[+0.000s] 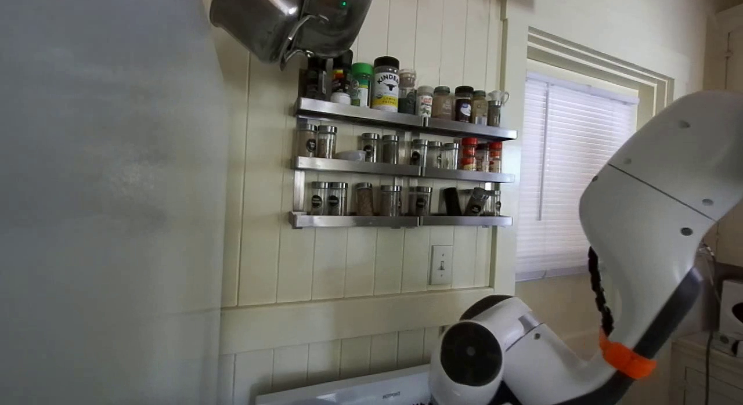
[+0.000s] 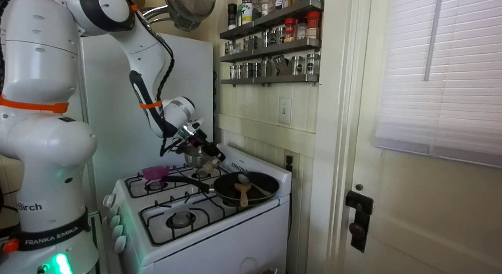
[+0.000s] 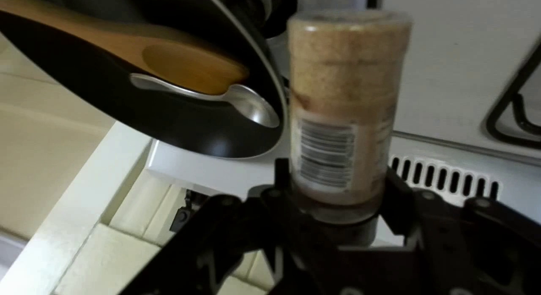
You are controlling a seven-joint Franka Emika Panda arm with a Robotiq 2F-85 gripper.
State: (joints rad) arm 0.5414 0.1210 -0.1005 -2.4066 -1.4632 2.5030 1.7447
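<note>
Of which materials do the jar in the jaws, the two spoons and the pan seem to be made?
Jar: clear glass or plastic, probably glossy; tan contents show through.
Brown spoon: apparently smooth wood, from its warm colour.
Silvery spoon: shiny metal, by its bright reflections.
Pan: probably dark-coated metal, with a soft sheen.

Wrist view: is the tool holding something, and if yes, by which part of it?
Yes, the tool holds a clear jar of tan contents, by the end nearest its barcode label; whether this is its top or base, I cannot tell.
</note>
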